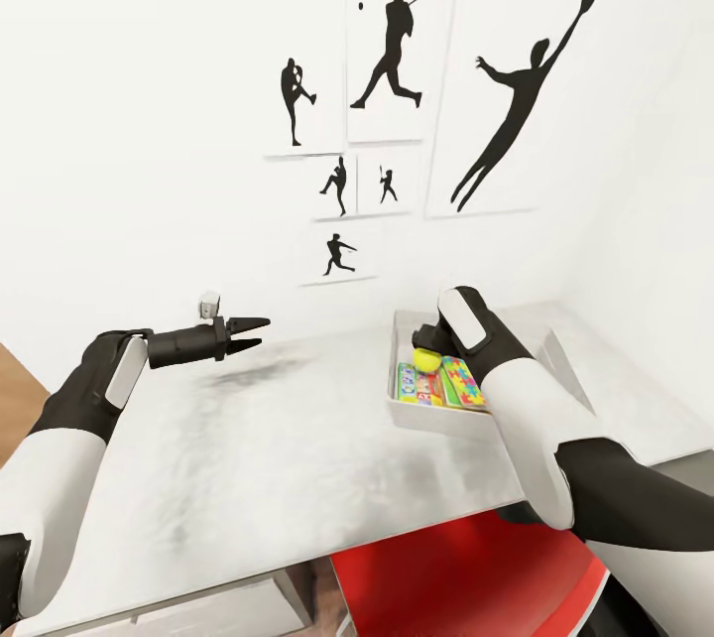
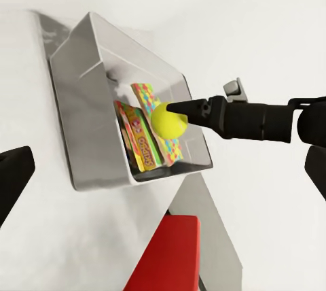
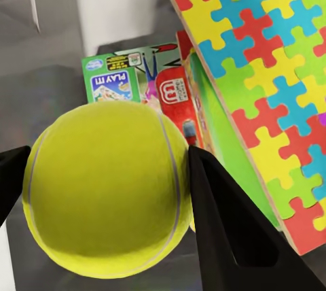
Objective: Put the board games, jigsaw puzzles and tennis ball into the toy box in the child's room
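We've got the tennis ball (image 3: 102,189) pinched between the two dark fingers of our right gripper (image 3: 109,192), one finger on each side, and it hangs right over the toy box (image 1: 402,324) on the table (image 1: 248,458). That's the relation that counts: the ball sits above the open bin, not beside it, so a release should drop it straight in. Below it in the box lie a puzzle (image 3: 261,66) leaning against the far side and printed game boxes (image 3: 146,83) stacked next to it, so the ball would land on top of those, we reckon, and may roll a little. Our left gripper (image 1: 246,334) is well apart over bare tabletop, fingers parted and holding nothing. The right arm is plainly the one on the job; the left has no part in this drop.
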Robot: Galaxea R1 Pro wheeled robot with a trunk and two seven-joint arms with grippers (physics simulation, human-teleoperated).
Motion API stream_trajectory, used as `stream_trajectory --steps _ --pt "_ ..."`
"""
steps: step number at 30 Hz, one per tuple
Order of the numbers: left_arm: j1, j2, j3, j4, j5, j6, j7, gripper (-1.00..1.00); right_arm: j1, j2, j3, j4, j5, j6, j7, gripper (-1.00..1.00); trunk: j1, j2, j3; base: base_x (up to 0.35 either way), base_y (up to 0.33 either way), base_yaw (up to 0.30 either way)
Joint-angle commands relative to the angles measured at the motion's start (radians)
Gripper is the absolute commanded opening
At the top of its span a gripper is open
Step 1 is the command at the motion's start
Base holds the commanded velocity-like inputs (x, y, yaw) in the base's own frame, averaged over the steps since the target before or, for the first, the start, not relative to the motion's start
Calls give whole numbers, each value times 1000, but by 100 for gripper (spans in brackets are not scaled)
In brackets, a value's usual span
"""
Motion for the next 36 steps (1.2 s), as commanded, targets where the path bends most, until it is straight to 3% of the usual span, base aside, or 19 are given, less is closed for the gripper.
stream_trajectory --steps 1,5,6,24,27,30,36 --pt "-1 0 1 0 -3 4 -5 100 -1 -1 4 -1 -14 -2 -12 -100 1 -2 -2 0 0 0" --pt "-1 0 1 0 -3 4 -5 100 1 0 5 -1 -17 -4 -12 -100 1 -2 -2 0 0 0" --pt "-1 0 1 0 -3 4 -5 100 1 0 5 -1 -17 -5 -12 100 1 -2 -2 0 0 0" --pt "-1 10 0 0 -2 4 -5 100 2 1 4 -7 -14 -8 -12 100 1 -2 1 -12 6 0" --pt "-1 19 -2 0 -1 4 -5 100 8 0 5 -88 -15 -2 -16 100 1 -2 5 -215 117 0" --pt "-1 35 -4 0 -1 4 -23 100 35 -3 4 -232 -19 28 -18 100 1 -2 10 -247 71 0" --pt "2 108 -8 0 -7 2 -165 100 117 -8 -1 -502 -22 118 -19 100 1 -2 20 -140 -72 0"
